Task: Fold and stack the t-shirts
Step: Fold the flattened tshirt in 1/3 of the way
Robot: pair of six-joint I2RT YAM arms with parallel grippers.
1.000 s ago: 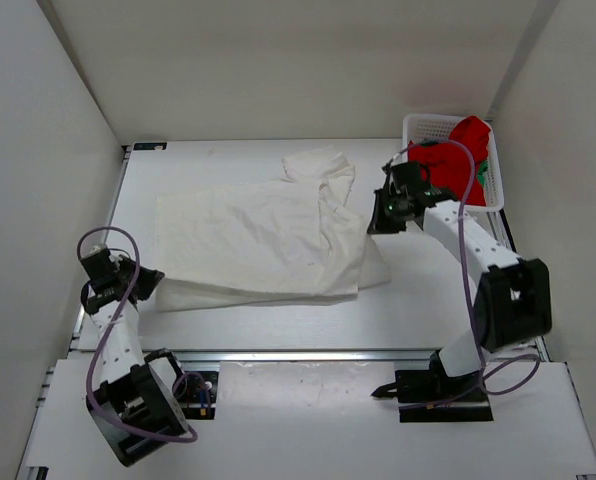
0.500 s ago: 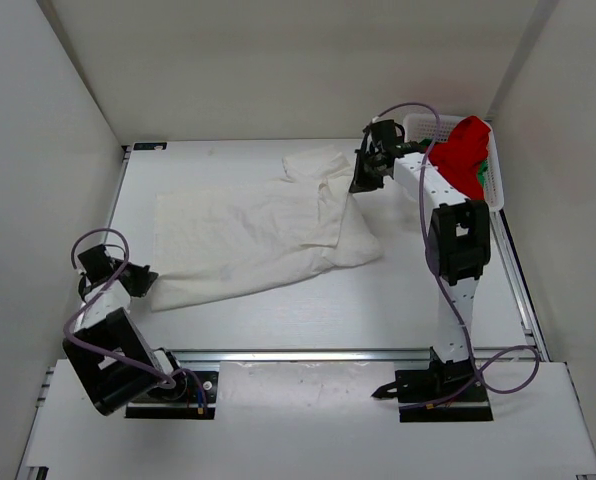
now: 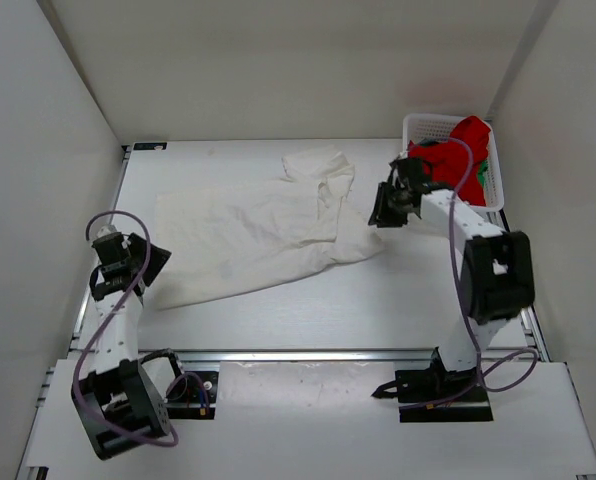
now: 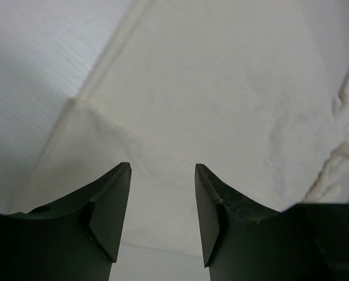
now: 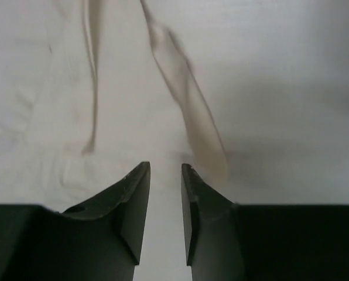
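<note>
The white t-shirt (image 3: 258,230) lies spread and partly rumpled in the middle of the tabletop (image 3: 418,295). Its long axis runs across from left to right, a little slanted, with the near-left corner lower in the top view and a bunched sleeve or collar part toward the far side. The red t-shirt (image 3: 463,150) and a small strip of the green t-shirt (image 3: 487,172) sit heaped in the white mesh basket (image 3: 414,122) at the far right corner, not folded. The left gripper (image 3: 133,258) is just beside the left edge of the white cloth. Its wrist view shows the fingers apart with nothing between them, above a doubled corner of the fabric. The right gripper (image 3: 386,208) is at the opposite edge, just beside the right border of the shirt and between it and the basket. Its fingers are also apart, with a narrower gap and no cloth inside. So the shirt lies between the two arms, each near its own end. I judge that the next grasp depends on each gripper reaching inward to the edge on its own side. The thin cloth lies flat on the tabletop and may slip from the fingers.
</note>
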